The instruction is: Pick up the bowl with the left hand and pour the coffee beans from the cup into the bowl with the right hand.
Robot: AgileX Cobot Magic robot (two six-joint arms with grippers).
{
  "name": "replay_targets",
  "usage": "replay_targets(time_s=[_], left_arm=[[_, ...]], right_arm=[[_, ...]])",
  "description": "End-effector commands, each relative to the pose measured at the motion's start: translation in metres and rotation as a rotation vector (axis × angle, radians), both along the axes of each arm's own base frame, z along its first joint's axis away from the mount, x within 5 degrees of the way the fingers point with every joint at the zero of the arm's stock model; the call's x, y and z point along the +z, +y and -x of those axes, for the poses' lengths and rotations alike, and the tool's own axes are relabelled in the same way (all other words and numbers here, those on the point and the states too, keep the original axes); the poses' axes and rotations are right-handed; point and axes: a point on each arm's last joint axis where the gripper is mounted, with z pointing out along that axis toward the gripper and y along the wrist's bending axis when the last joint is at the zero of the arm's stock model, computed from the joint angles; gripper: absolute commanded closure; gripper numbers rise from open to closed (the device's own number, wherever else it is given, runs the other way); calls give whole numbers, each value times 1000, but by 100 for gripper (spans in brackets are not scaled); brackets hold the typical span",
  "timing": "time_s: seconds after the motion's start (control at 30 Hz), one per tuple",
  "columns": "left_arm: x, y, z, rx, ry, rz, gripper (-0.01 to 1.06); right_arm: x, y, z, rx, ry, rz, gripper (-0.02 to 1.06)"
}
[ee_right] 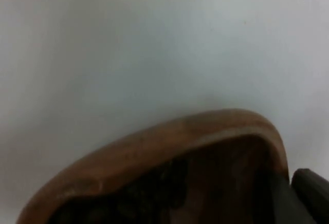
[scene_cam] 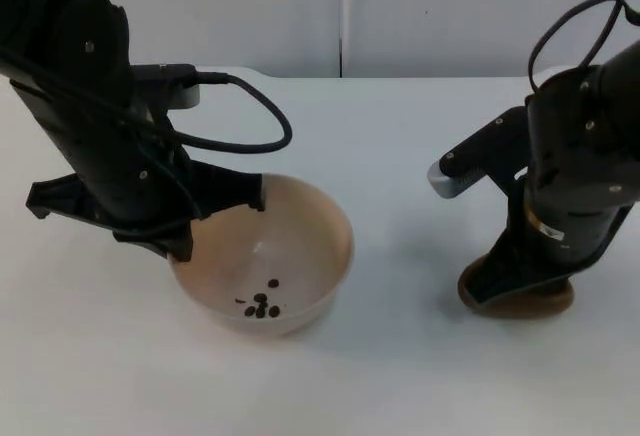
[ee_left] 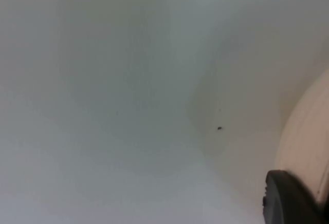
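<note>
Bowl with beans, rim in left jaws; brown cup in right jaws.

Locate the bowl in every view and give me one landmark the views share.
Top view: the bowl sits left of centre on the white table, coffee beans inside, the left gripper at its rim.
Left wrist view: a stretch of its pale outer wall beside the black fingertip.
Right wrist view: no bowl; the brown cup is there.
Shared landmark: the white table.
</note>
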Motion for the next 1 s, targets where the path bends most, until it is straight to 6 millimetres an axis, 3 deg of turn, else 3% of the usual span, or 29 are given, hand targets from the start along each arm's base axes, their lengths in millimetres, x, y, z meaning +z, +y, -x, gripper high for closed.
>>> replay_targets(time_s=[0.0,0.07,0.13,0.17,0.33,0.37,0.47,0.7,0.9,0.97], left_arm=[[-1,1,-1,-9,4,-12,105],[-1,1,0,-9,6,-14,102],[-1,1,0,-9,6,-14,91],[-1,1,0,-9,6,-14,91],[-1,1,-1,-14,2,-17,50],[-1,1,-1,-14,2,-17,50],[-1,2,-1,-20,3,-24,34],[7,3,1,-20,-2,-26,31],[38,4,4,-19,-84,9,31],[45,5,5,-18,-100,15,31]], right_arm=[[-4,-2,-1,-19,9,3,96],[-4,-2,0,-21,11,2,86],[-4,-2,0,-21,11,2,74],[-4,-2,0,-21,11,2,74],[-4,-2,-1,-38,-4,-7,49],[-4,-2,-1,-38,-4,-7,49],[-1,-2,-2,-50,-17,-21,39],[21,-1,-3,-47,-63,-55,30],[67,-2,1,10,-111,-105,30],[73,-3,2,19,-114,-107,30]])
